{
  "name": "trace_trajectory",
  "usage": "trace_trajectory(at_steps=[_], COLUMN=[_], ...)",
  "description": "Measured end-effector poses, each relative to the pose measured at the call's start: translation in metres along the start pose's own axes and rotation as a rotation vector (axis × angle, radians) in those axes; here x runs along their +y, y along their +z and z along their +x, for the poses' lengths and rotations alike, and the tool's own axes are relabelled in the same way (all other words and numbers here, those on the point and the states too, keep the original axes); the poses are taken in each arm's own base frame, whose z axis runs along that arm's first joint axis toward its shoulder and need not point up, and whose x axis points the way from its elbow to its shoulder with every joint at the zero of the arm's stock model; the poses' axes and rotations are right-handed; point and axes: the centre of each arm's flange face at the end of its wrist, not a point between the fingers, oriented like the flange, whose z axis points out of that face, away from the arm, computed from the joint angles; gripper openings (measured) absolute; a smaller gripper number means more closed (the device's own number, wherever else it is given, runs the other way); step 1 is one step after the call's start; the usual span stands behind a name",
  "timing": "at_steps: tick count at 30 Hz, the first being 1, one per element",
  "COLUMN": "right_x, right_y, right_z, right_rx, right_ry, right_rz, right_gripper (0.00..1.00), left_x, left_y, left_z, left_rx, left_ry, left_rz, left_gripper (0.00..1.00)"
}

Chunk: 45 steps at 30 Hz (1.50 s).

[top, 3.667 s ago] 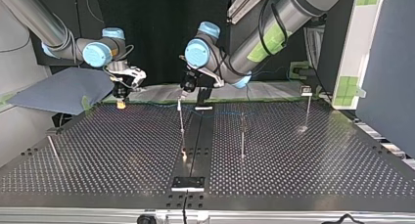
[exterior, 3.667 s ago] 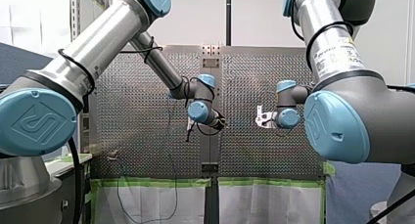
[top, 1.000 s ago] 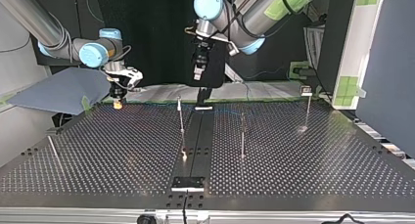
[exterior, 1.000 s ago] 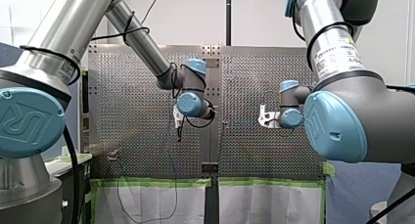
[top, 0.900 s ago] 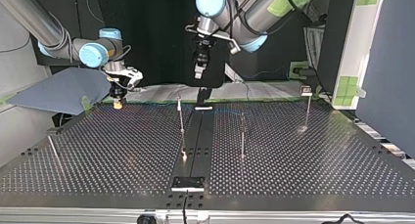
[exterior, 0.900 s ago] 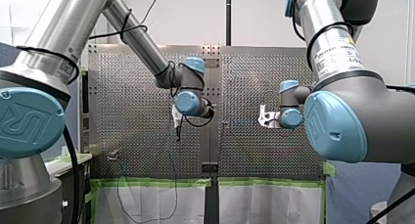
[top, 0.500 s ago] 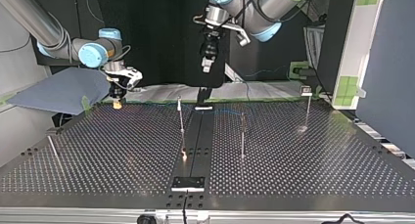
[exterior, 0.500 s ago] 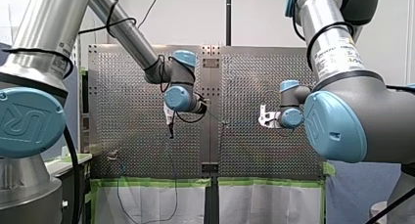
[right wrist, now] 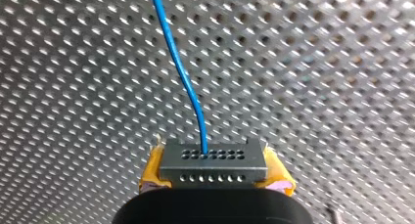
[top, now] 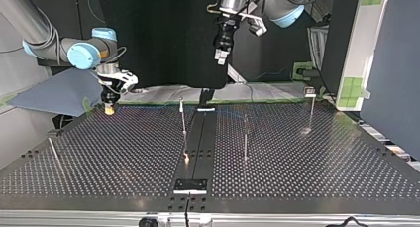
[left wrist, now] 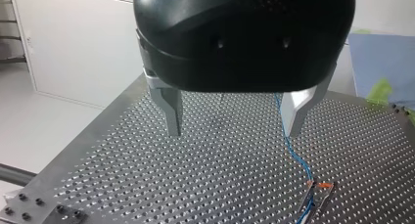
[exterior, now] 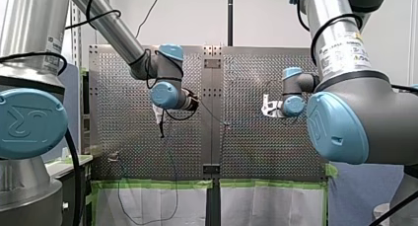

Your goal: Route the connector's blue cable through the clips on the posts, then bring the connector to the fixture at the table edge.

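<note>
The connector (right wrist: pixel 213 158), a dark grey block with two rows of small holes, is clamped between the yellow pads of my right pincer (right wrist: pixel 214 179), above the perforated surface (right wrist: pixel 318 62). Its blue cable (right wrist: pixel 182 72) leaves one hole. My left pincer (left wrist: pixel 234 123) hangs higher, metal fingers apart, holding nothing. Thin posts (top: pixel 183 123) stand mid-surface.
</note>
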Motion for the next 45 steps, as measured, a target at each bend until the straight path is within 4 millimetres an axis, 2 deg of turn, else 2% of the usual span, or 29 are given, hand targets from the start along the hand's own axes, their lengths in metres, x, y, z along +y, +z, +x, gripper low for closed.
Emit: trace_trajectory(at_steps=[7,14,17,25,28,35,45], right_x=[0.004,0.017,0.026,0.054,0.064,0.081,0.102], right_y=[-0.004,-0.008,-0.012,-0.027,-0.03,-0.023,-0.013], right_z=[0.039,0.091,0.11,0.146,0.148,0.129,0.118], right_rx=[0.075,0.146,0.168,0.187,0.168,0.12,0.099], right_ry=[0.004,0.006,-0.001,-0.044,-0.062,-0.069,-0.078], right_rz=[-0.025,-0.075,-0.106,-0.21,-0.247,-0.279,-0.274], right_gripper=[0.0,0.0,0.0,0.0,0.0,0.0,0.0], left_x=[0.013,0.025,0.031,0.044,0.043,0.04,0.04], left_y=[-0.022,-0.045,-0.054,-0.073,-0.073,-0.065,-0.06], left_z=[-0.005,-0.007,-0.002,0.017,0.019,0.026,0.027], left_rx=[-0.005,-0.002,0.011,0.048,0.041,0.012,-0.016], left_ry=[-0.002,0.001,0.009,0.055,0.058,0.059,0.053], left_rz=[-0.006,-0.01,-0.015,-0.02,-0.004,0.02,0.02], left_gripper=[1.0,1.0,1.0,1.0,1.0,1.0,1.0])
